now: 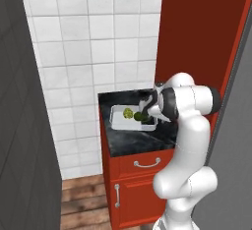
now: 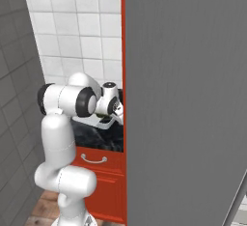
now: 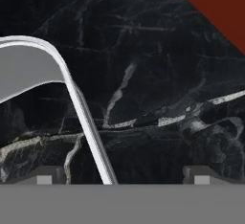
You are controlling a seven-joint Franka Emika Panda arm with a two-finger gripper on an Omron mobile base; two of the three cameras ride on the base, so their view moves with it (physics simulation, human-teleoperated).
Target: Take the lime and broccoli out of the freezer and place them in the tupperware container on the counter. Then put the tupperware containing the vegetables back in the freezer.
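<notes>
Lime in tupperware container, beside open pincer.

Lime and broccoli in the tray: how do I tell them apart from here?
The broccoli is a lighter yellow-green; the lime is darker green. The broccoli looks bumpy, the lime smooth and round. The broccoli lies nearer the tray's middle, the lime toward its right end, close under the gripper. Both are small, similar in size, and lie inside the tray on the counter.

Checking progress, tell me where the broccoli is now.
In the left base view the broccoli lies in the tupperware on the counter, left of the lime.
</notes>
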